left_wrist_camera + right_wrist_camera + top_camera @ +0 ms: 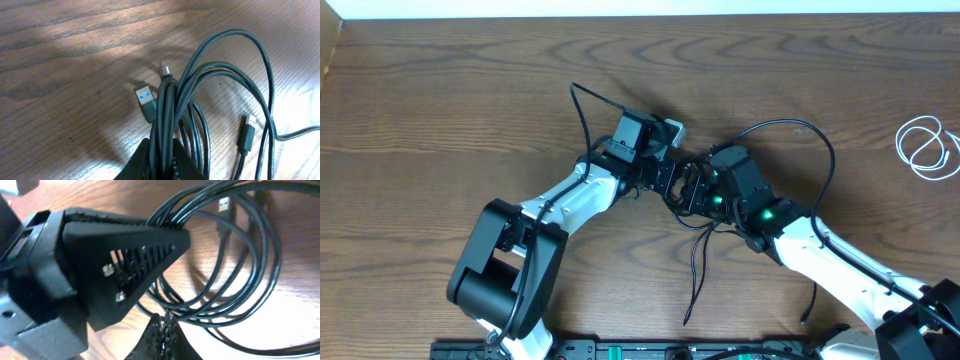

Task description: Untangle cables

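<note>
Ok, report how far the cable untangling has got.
Done: the white cable lies coiled by itself, off to the right. In hand: the left gripper is shut on the bunched black cable; the right gripper is shut beside its loops. Left: the black cable's overlapping loops need pulling apart.

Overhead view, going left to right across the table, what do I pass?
left arm → left gripper → right gripper → white cable. The black cable is bunched at both grippers, so it has no clear place in the order.
</note>
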You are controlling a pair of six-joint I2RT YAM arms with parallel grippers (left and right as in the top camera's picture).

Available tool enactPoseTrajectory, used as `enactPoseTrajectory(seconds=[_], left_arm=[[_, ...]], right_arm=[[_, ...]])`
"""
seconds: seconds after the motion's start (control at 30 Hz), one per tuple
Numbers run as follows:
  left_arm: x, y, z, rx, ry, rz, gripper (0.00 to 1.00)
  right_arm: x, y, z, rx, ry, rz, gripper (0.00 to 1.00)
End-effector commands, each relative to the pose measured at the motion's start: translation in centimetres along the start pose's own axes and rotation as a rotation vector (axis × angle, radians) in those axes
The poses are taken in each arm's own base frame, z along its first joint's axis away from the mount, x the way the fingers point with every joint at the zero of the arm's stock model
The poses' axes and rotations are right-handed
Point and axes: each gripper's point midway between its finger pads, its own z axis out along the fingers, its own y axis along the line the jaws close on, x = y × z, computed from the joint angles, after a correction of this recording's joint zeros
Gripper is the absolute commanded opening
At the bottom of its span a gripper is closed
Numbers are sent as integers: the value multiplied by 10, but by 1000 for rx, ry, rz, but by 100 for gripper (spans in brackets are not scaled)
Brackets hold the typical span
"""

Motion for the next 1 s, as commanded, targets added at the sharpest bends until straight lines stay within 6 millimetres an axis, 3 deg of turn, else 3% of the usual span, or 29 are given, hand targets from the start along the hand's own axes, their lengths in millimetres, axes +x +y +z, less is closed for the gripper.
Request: enactPoseTrajectory(seconds=[0.0, 0.17, 0.33, 0.4, 0.5, 0.57, 0.67, 0.77, 0.97], left_arm=[[-1, 4, 0, -19, -4, -14, 10], [-1, 4, 0, -19, -4, -14, 10], [-1, 1, 0, -6, -2, -14, 15], [-1, 1, 0, -3, -2, -14, 16], [-1, 1, 0, -3, -2, -14, 15], [-1, 1, 0, -3, -2, -13, 15], [-1, -2, 0, 10, 0, -12, 8], [0, -7, -1, 43, 4, -12, 8], [0, -8, -1, 46, 4, -12, 8]], right_arm=[[8, 11, -4, -51, 37, -36, 1], [24, 19, -5, -92, 116, -38, 1], [13, -9, -3, 46, 42, 26, 4], [8, -16, -4, 81, 11, 53, 14], [-1, -26, -5, 136, -48, 83, 39], [-5, -33, -4, 166, -78, 128, 51], [-4, -40, 1, 187, -80, 223, 51], [1, -47, 9, 207, -66, 290, 51], [-2, -48, 31, 179, -65, 310, 36]])
